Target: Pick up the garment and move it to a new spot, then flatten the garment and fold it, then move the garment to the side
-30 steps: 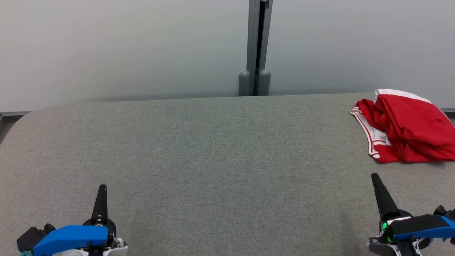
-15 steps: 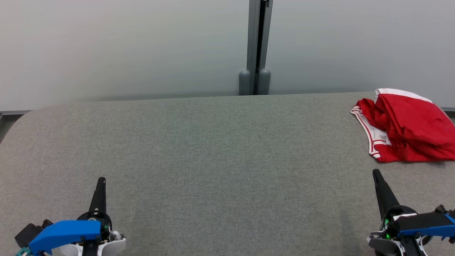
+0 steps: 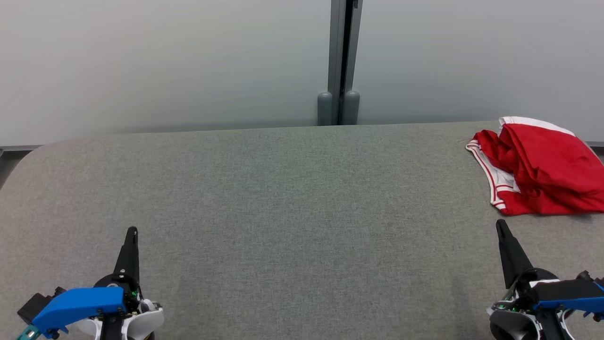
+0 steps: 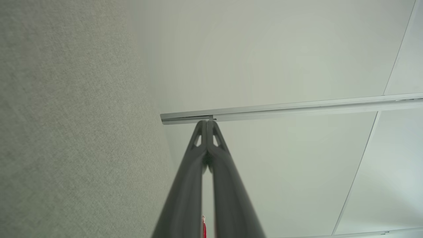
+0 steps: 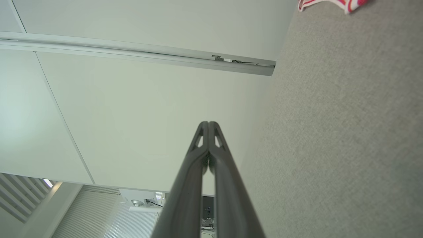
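Observation:
A crumpled red garment (image 3: 542, 167) with white striped trim lies bunched at the far right of the grey fabric table (image 3: 292, 203), partly cut off by the head view's right edge. Its trimmed edge (image 5: 330, 4) peeks in at the top of the right wrist view. My right gripper (image 3: 500, 226) is shut and empty at the lower right, its tip a short way in front of the garment. My left gripper (image 3: 132, 231) is shut and empty at the lower left, far from the garment. Both wrist views show the fingers (image 4: 207, 124) (image 5: 209, 125) pressed together.
A pale partition wall (image 3: 165, 61) with a grey vertical post (image 3: 343, 61) stands behind the table's far edge. The table's far left corner (image 3: 28, 156) is rounded.
Both grippers' tips have moved a little forward, up the head view, while the wrists rose slightly. The right tip is now closer to the garment, which has not moved.

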